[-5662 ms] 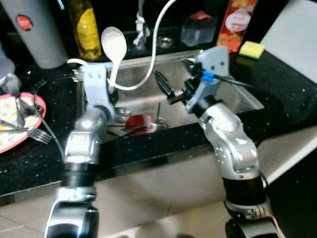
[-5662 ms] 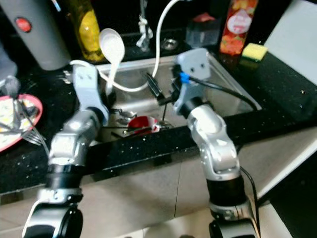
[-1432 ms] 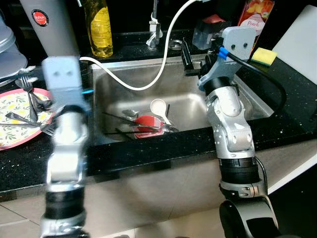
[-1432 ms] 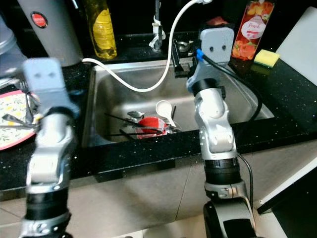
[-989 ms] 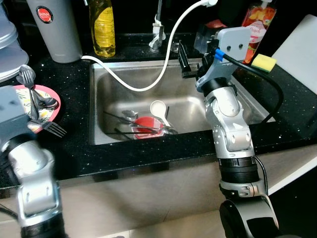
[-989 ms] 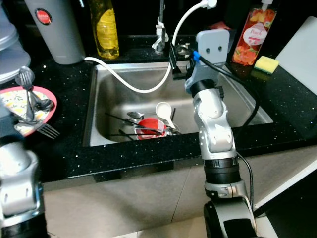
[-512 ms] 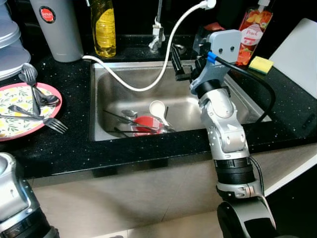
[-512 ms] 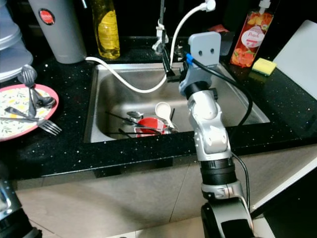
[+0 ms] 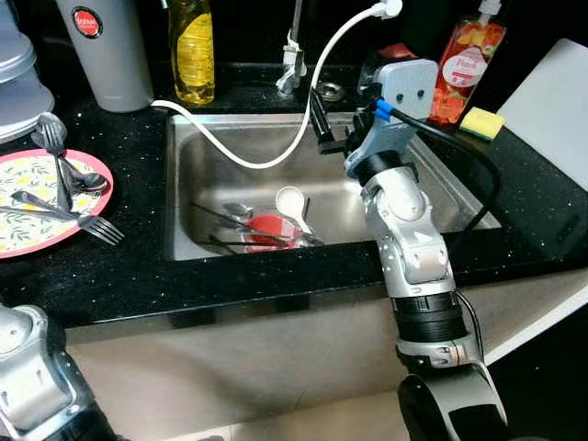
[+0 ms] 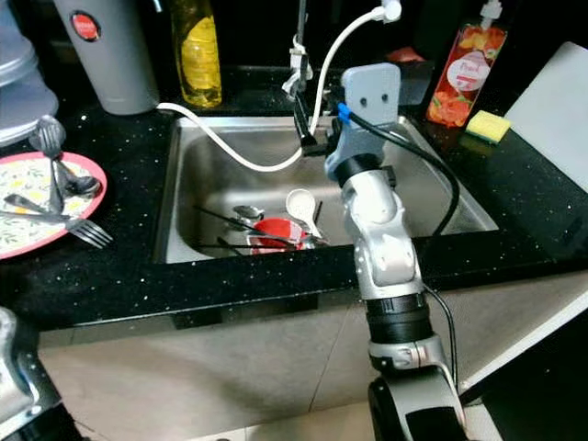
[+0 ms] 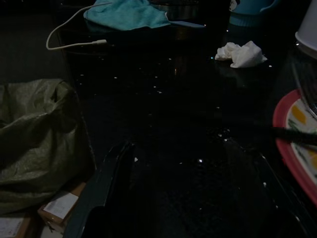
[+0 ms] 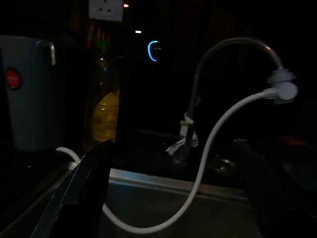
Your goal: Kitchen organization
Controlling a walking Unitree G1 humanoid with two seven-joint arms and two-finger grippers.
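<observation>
The right gripper (image 9: 320, 122) hangs over the far side of the sink (image 9: 423, 175), fingers spread wide and empty, as its wrist view shows with one dark finger at each edge and the tap (image 12: 233, 54) between them. Just left of it the white hose (image 9: 276, 147) loops from the tap down across the basin and out over the far left corner. In the sink's near part lie a white spoon (image 9: 290, 199), a red bowl (image 9: 262, 228) and some thin dark utensils (image 9: 225, 220), piled and touching. The left arm (image 9: 28, 377) is drawn back low at the near left; its gripper (image 11: 183, 163) points over the dark counter with fingers apart and nothing between them, the pink plate (image 9: 37, 197) of forks and spoons at its side. The likeliest trouble, in my judgement, is the hose: a reach down toward the pile could snag it, drag it across the basin or tug the tap. The pile itself is awkward, since the spoon leans on the bowl and a pinch on one piece may shift the others or slip on wet metal. The bottle (image 9: 467, 55) and sponge (image 9: 479, 121) sit to the right of the right gripper and could be knocked by a swing.
</observation>
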